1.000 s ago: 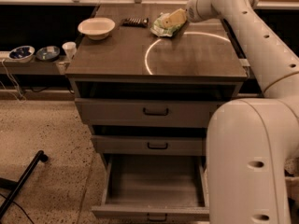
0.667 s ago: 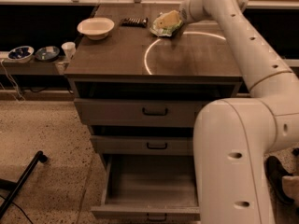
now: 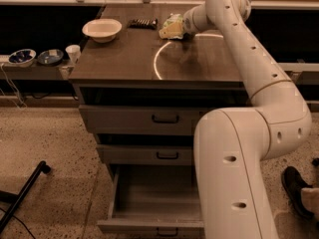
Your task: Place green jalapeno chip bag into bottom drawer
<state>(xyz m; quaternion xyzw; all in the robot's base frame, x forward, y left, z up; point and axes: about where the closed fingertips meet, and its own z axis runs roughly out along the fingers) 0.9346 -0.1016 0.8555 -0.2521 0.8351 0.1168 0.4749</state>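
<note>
The green jalapeno chip bag [image 3: 171, 27] lies at the back of the cabinet top, a light-green and white crinkly pack. My gripper [image 3: 183, 27] is at the bag's right side, low over the top and against the bag; my tan finger shows across the bag's front. The bottom drawer [image 3: 149, 197] is pulled out, and the part of its inside that shows is bare. My arm's big lower links cover its right part. The two shallower drawers [image 3: 164, 118] above it are pushed in.
A white bowl [image 3: 102, 29] sits at the top's back left and a dark wrapped bar [image 3: 142, 22] lies left of the bag. Two small bowls [image 3: 22, 57] and a cup [image 3: 73, 52] sit on a low ledge at left. A black pole [image 3: 22, 195] lies on the floor.
My arm's lower links have swung left across the view and now cover more of the drawers' right side. The gripper has stayed at the bag, which is still on the top.
</note>
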